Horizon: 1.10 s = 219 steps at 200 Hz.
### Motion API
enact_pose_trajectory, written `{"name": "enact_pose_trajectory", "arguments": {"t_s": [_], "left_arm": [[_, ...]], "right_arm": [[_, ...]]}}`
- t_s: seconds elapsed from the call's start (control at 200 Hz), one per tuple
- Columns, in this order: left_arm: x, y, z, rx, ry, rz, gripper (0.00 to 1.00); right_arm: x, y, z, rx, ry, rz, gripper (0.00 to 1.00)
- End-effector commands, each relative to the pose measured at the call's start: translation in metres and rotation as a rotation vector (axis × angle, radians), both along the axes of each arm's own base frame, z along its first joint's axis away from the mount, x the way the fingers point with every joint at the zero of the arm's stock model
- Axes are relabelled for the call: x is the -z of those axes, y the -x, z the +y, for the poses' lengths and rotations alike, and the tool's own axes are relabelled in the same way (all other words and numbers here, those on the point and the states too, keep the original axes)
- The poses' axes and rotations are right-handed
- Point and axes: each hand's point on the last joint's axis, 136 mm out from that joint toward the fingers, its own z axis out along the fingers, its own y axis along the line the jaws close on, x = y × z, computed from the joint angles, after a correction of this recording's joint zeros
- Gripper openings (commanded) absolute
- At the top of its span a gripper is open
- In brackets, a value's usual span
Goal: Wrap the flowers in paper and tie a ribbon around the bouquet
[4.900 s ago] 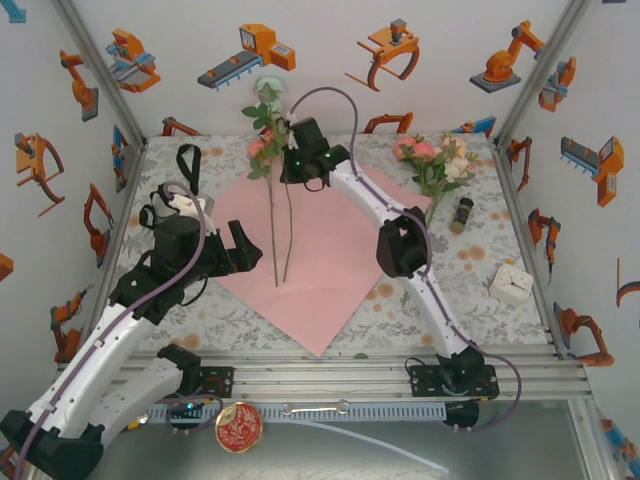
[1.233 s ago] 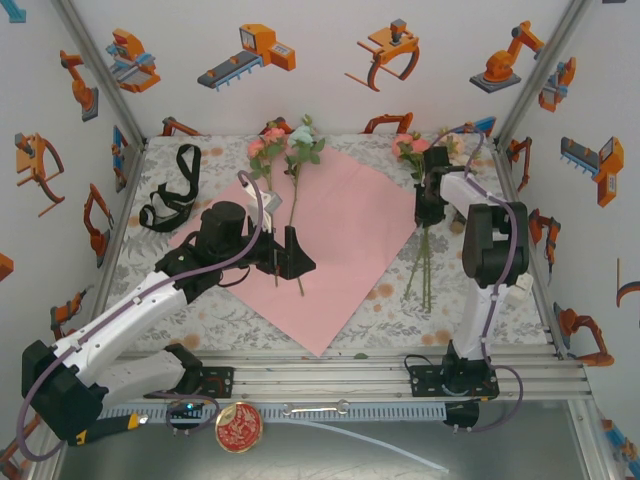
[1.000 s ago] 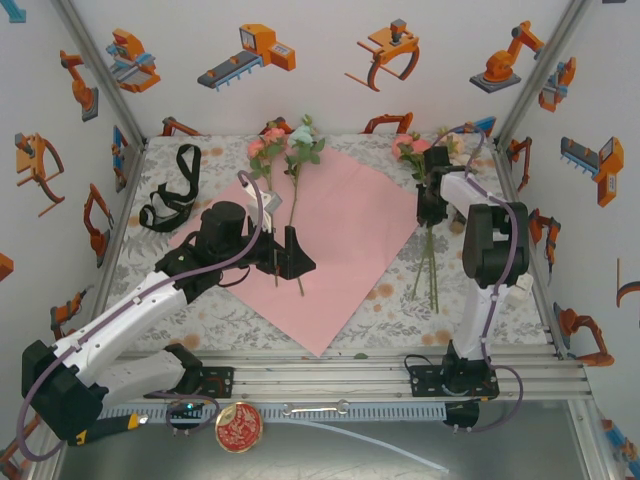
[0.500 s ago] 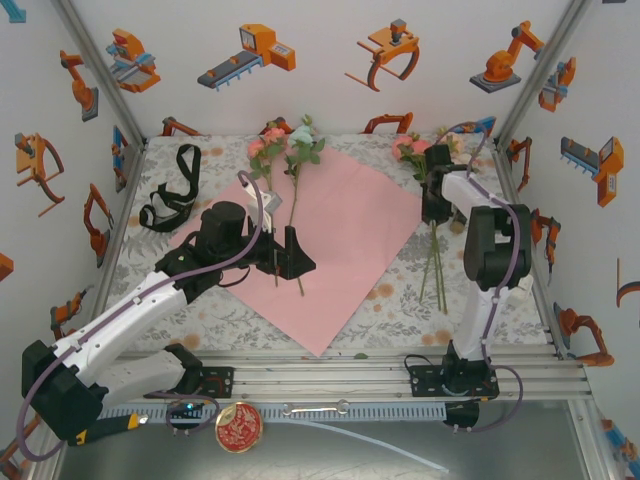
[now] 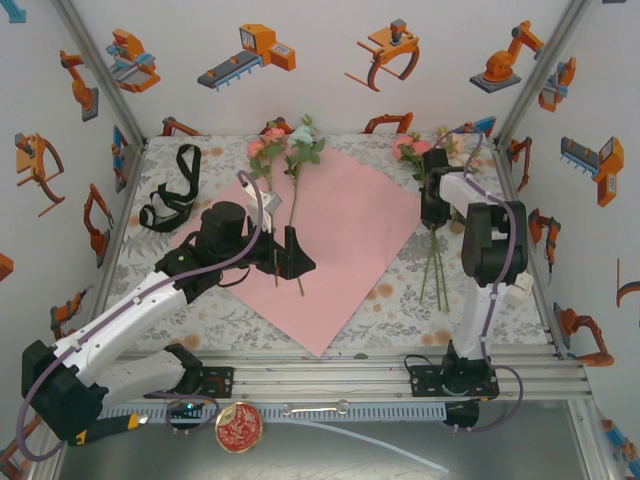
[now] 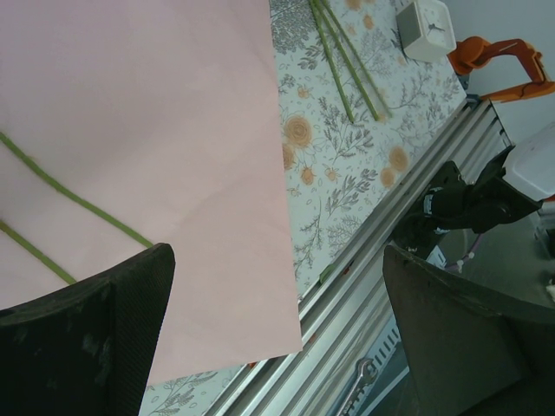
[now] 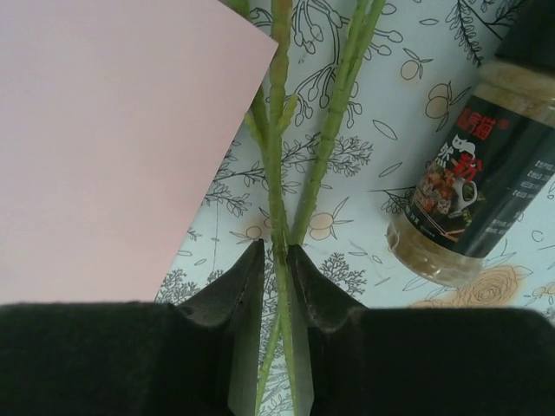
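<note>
- right gripper (image 7: 276, 260) clamped on flowers (image 7: 279, 130) at their stems, near tabletop (image 5: 400, 310) far right corner
- left gripper (image 6: 276, 260) jaws wide apart over paper (image 6: 130, 104), two stems (image 6: 69, 195) lying on it

Wide-open left gripper (image 6: 277, 251), its dark fingers (image 6: 87, 338) framing pink paper (image 6: 156, 113) crossed by two flower stems (image 6: 78, 191), with further flower stems (image 6: 334, 65) lying on the floral-clothed counter (image 6: 347, 173) beyond.
</note>
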Motion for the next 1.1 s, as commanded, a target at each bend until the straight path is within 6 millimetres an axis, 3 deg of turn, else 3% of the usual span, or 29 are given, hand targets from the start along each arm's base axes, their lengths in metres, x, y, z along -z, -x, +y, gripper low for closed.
{"name": "enact_pose_trajectory", "arguments": {"t_s": [0.0, 0.17, 0.31, 0.616, 0.831, 0.966, 1.091], "left_arm": [[-0.008, 0.003, 0.002, 0.007, 0.0, -0.03, 0.97], [-0.007, 0.003, 0.0, 0.011, -0.002, -0.026, 0.97], [-0.007, 0.002, -0.002, 0.018, 0.0, -0.024, 0.97], [-0.008, 0.003, 0.002, 0.005, -0.002, -0.031, 0.97], [-0.008, 0.003, 0.002, 0.006, 0.002, -0.03, 0.97], [-0.008, 0.002, 0.0, 0.009, 0.008, -0.029, 0.97], [-0.009, 0.004, 0.0, 0.014, 0.015, -0.024, 0.97]], "right_arm": [[0.004, 0.0, -0.002, 0.01, -0.004, 0.017, 0.17], [-0.001, 0.001, -0.004, 0.008, 0.007, 0.009, 0.09], [-0.016, 0.0, -0.005, 0.008, 0.015, -0.026, 0.0], [-0.102, -0.002, -0.012, 0.069, -0.002, -0.284, 0.0], [-0.153, 0.002, 0.019, 0.085, -0.24, -0.447, 0.0], [-0.144, 0.001, 0.048, 0.067, -0.393, -0.455, 0.0], [-0.116, 0.004, 0.04, 0.091, -0.332, -0.381, 0.0]]}}
